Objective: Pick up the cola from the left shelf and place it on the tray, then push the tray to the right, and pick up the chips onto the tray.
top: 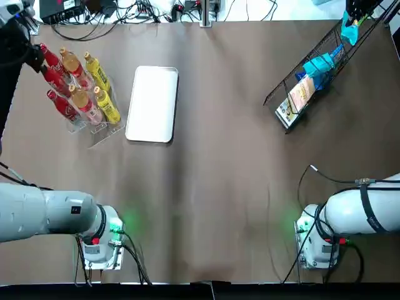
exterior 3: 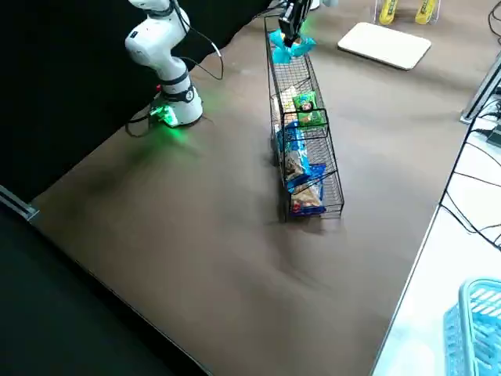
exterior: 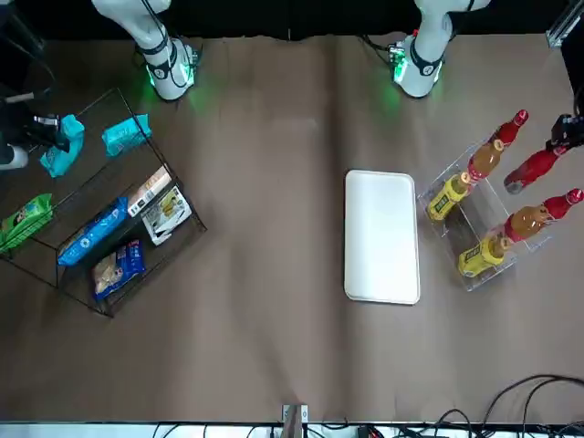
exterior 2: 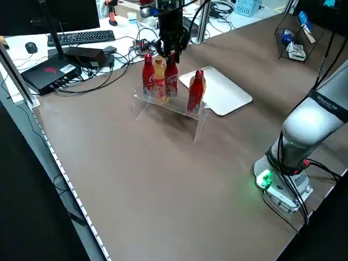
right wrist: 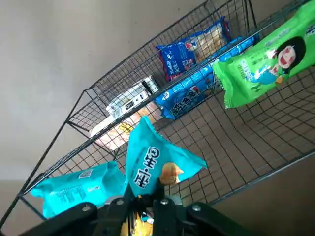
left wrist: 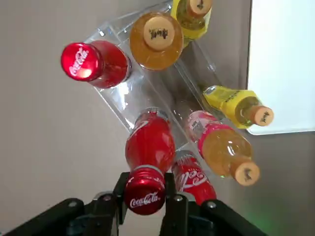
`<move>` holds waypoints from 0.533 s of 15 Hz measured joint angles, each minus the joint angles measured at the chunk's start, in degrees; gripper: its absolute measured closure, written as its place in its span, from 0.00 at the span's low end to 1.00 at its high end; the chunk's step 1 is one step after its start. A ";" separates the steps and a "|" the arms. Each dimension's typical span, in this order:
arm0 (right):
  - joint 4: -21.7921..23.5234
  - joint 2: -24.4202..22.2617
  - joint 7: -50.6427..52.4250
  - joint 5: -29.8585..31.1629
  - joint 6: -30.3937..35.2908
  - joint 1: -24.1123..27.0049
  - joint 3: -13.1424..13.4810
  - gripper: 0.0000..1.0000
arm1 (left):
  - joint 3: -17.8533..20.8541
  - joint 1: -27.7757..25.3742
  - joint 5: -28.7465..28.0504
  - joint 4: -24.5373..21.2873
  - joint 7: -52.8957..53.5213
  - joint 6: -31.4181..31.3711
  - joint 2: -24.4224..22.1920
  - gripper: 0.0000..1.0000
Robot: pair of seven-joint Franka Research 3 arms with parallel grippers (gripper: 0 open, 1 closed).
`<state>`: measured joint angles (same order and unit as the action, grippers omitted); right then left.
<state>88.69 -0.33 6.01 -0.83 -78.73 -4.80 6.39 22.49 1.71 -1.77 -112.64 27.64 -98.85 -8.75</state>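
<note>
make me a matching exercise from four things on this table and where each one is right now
Things:
1. cola bottle
2. tray
3. teal chips bag
4. green packet

Places:
A. lying in the wire shelf
B. cap end between the fingers of the left gripper
C. lying flat beside the bottle rack, nothing on it
D. pinched by the right gripper

Pairs: 1-B, 2-C, 3-D, 4-A
</note>
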 joint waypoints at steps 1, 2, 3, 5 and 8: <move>-0.27 -0.01 -0.19 -0.07 0.06 -0.04 -0.12 0.84 | -0.02 0.20 0.00 1.27 -0.05 1.53 -0.17 0.68; -0.39 -0.01 -0.79 -0.10 0.07 -0.09 -0.23 0.84 | -0.03 0.61 0.00 2.49 -0.63 2.62 -0.25 0.68; -0.41 0.00 -1.46 -0.14 0.07 -0.18 -0.34 0.85 | -0.04 1.25 0.00 3.59 -1.89 3.20 -0.25 0.68; -0.41 0.00 -2.46 -0.19 0.07 -0.87 -0.47 0.85 | -0.16 3.30 0.00 5.54 -5.79 4.59 -0.11 0.68; -0.42 0.00 -4.59 -0.57 0.04 -2.17 -0.62 0.85 | -1.13 7.12 0.01 9.04 -14.97 7.22 1.47 0.68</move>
<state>88.27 -0.33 1.43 -1.40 -78.69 -6.97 5.77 21.36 8.82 -1.75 -103.60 12.66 -91.62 -7.28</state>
